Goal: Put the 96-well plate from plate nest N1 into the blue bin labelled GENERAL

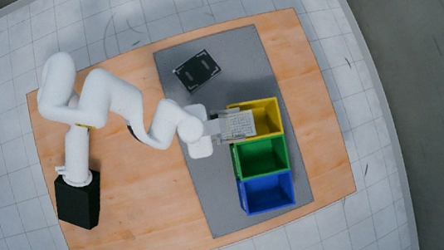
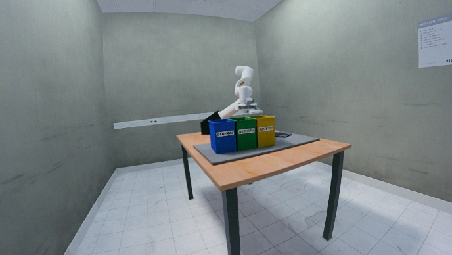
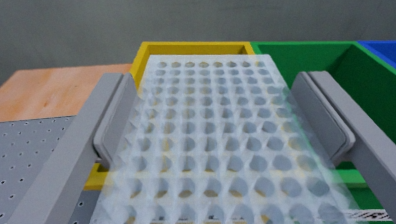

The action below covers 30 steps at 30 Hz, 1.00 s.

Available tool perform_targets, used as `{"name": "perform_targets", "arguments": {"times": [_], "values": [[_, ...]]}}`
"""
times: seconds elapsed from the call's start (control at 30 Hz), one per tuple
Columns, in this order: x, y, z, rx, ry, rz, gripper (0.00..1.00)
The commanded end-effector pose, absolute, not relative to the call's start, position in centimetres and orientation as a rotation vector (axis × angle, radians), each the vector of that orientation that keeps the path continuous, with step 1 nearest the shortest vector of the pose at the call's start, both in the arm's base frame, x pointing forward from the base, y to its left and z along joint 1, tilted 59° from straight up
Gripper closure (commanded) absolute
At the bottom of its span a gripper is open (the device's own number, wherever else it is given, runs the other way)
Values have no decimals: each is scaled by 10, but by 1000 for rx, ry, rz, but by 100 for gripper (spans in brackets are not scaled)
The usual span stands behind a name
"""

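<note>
My gripper (image 1: 234, 125) (image 3: 222, 117) is shut on the pale 96-well plate (image 1: 244, 123) (image 3: 210, 135), one finger along each long side. The plate is held roughly level above the yellow bin (image 1: 277, 116) (image 2: 266, 139) (image 3: 197, 48), with its near part short of the bin. The blue bin (image 1: 289, 188) (image 2: 225, 144) (image 3: 382, 50), labelled GENERAL, stands upright at the far end of the row. The black plate nest (image 1: 197, 72) (image 2: 283, 135) is empty on the grey mat, away from the bins.
The green bin (image 1: 283, 153) (image 2: 246, 142) (image 3: 310, 55) stands upright between the yellow and blue bins, close against both. The yellow bin is upright too. All three stand on the grey mat (image 1: 225, 214) (image 2: 295, 141) on the wooden table (image 1: 138, 220) (image 2: 276, 164).
</note>
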<state>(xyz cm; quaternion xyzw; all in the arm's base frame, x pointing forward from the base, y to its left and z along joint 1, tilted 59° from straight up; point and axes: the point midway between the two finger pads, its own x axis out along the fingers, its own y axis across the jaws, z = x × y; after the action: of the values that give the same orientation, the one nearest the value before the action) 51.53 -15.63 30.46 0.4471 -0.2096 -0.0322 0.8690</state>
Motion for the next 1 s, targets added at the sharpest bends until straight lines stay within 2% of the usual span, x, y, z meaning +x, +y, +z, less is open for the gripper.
{"name": "perform_targets", "arguments": {"times": [0.0, 0.97], "values": [[523, -167, 296, 937, -443, -66, 100], [559, -224, 235, 936, -443, -66, 100]]}}
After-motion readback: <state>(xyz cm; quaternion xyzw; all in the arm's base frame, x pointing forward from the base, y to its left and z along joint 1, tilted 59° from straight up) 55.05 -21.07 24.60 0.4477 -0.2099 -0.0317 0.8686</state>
